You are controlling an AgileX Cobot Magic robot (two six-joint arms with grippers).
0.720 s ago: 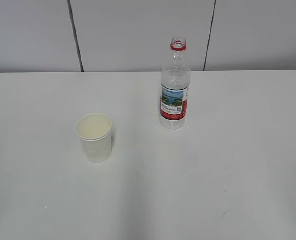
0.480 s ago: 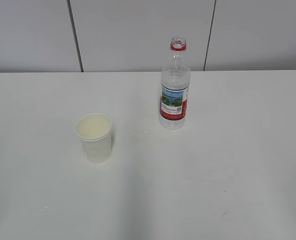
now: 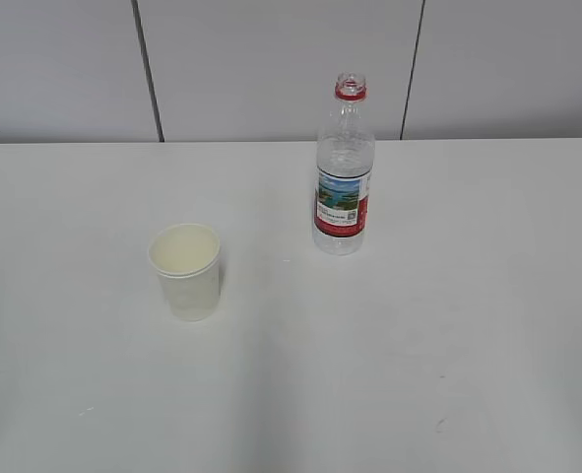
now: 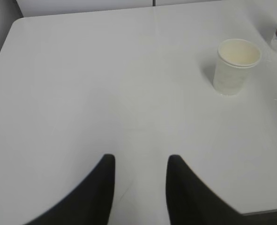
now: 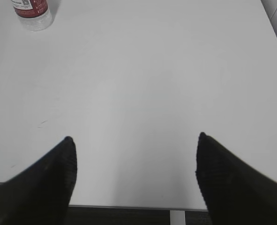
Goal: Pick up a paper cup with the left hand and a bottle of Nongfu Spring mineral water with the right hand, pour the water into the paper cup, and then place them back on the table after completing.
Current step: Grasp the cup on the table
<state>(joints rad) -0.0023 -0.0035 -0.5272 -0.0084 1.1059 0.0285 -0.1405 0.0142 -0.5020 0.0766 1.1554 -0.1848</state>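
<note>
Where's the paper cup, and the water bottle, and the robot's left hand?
paper cup [image 3: 185,274], exterior view, on its side wall.
water bottle [image 3: 343,202], exterior view, on its label.
left hand [image 4: 139,161], left wrist view, midway between its two fingertips.

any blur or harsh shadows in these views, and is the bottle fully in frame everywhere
Exterior view: even, soft light, paper cup and bottle sharp, only faint shadows on the table. Left wrist view: left hand fingers soft-edged, bottle cut off at the right edge. Right wrist view: right hand fingers blurred, bottle cropped at the top.
</note>
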